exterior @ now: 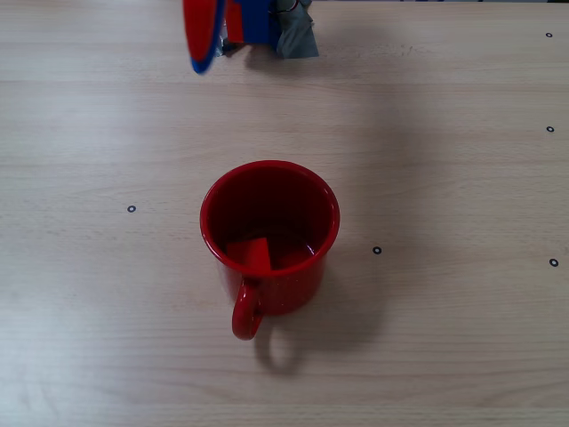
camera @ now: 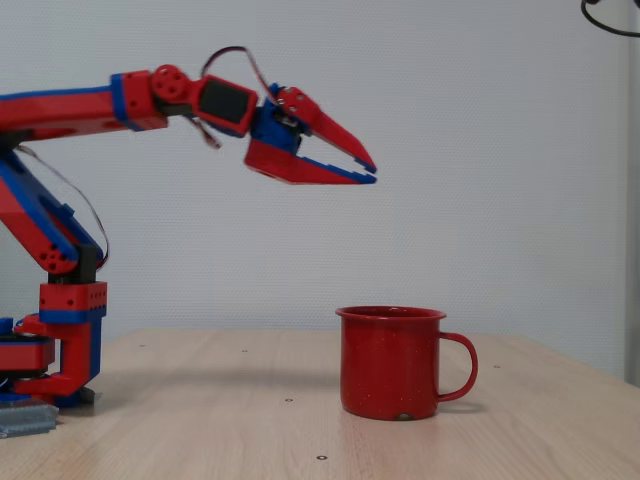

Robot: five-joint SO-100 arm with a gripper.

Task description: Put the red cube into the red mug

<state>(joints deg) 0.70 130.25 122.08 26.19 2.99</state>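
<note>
The red mug [exterior: 289, 286] stands upright near the middle of the wooden table, its handle toward the bottom of that fixed view. The red cube [exterior: 251, 255] lies inside it on the bottom, against the wall on the handle side. In a fixed view from the side, the mug [camera: 390, 365] has its handle to the right and its wall hides the cube. My red and blue gripper [camera: 368, 172] hangs high in the air, up and to the left of the mug, fingertips together and holding nothing. From above, only the gripper's tip [exterior: 202, 55] shows at the top edge.
The arm's base [camera: 62, 340] stands at the left end of the table. Grey tape [exterior: 299, 37] shows beside the arm at the top edge. Small black ring marks [exterior: 377, 250] dot the tabletop. A black cable [camera: 610, 20] loops in the top right corner.
</note>
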